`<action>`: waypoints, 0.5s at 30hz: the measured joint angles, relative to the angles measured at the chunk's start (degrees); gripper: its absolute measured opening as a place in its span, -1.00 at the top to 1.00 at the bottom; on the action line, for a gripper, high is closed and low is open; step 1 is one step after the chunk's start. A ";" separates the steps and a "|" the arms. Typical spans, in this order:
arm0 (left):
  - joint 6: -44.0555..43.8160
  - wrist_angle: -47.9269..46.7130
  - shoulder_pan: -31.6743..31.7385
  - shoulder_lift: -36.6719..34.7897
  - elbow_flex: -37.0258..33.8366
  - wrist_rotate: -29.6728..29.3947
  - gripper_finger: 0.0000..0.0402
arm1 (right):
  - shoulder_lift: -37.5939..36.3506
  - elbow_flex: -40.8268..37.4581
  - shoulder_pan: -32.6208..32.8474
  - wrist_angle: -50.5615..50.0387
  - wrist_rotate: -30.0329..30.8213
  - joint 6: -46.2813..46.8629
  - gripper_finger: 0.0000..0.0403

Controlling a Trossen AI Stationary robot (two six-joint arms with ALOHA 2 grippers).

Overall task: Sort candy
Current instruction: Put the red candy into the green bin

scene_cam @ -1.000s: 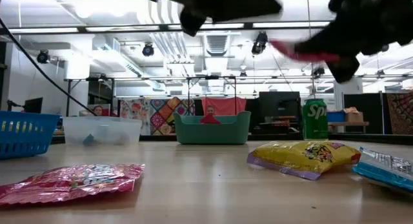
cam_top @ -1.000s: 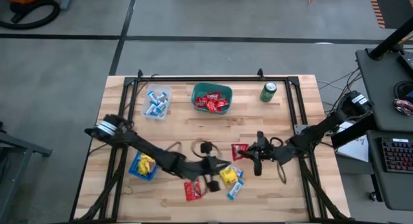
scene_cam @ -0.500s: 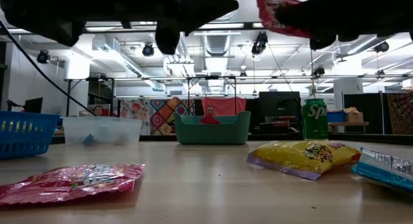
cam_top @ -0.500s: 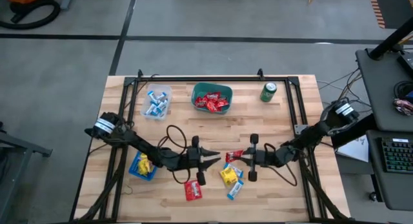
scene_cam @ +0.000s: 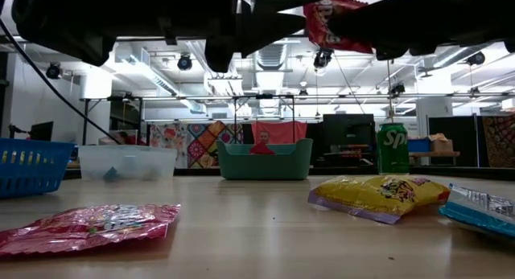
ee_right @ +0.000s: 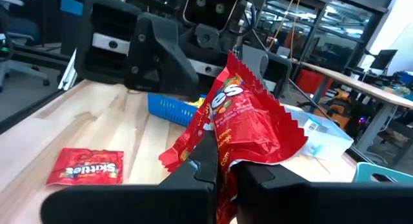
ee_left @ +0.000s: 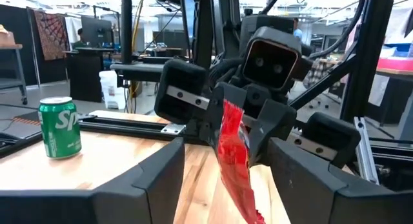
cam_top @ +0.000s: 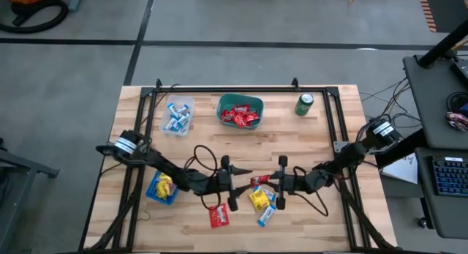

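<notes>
My right gripper (cam_top: 272, 182) pinches a red packet (ee_right: 248, 121) above the table's (cam_top: 322, 137) middle. My left gripper (cam_top: 241, 182) faces it, fingers spread either side of the packet, apparently not touching. Another red packet (cam_top: 218, 216) and a yellow packet (cam_top: 258, 199) lie below.

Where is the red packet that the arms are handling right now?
In the high view the red packet hangs above mid-table, pinched by the right gripper, facing the open left gripper, just above the loose yellow packet.

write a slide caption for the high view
Mid-table handoff: right gripper holds a red candy packet out to the open left gripper, with sorted bins behind.
</notes>
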 joint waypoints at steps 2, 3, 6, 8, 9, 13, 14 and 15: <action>0.01 -0.02 0.17 0.77 0.59 -0.02 -0.01 | -0.05 0.00 0.00 -0.02 0.00 -0.01 0.94; 0.12 -0.02 0.23 1.20 1.09 0.00 0.00 | -0.07 0.00 0.00 -0.12 0.00 0.00 0.94; 1.65 0.00 0.35 2.27 2.68 -0.02 0.11 | -0.07 0.00 0.00 -0.21 0.02 -0.01 0.94; 3.03 -0.08 0.38 2.62 3.56 -0.04 0.23 | -0.07 0.00 0.00 -0.40 0.01 0.26 0.94; 3.34 -0.84 0.43 2.67 3.94 -0.05 0.31 | -0.07 0.00 0.00 -0.58 0.02 0.77 0.93; 3.83 -1.49 0.55 2.67 4.20 -0.09 0.70 | -0.09 -0.02 0.00 -1.60 -0.03 3.00 0.83; 3.82 -1.48 0.55 2.64 4.15 -0.20 0.82 | -0.09 -0.02 0.00 -1.88 -0.01 3.91 0.79; 3.72 -1.48 0.57 2.62 4.07 -0.81 0.91 | -0.09 -0.02 0.00 -2.04 0.02 5.00 0.74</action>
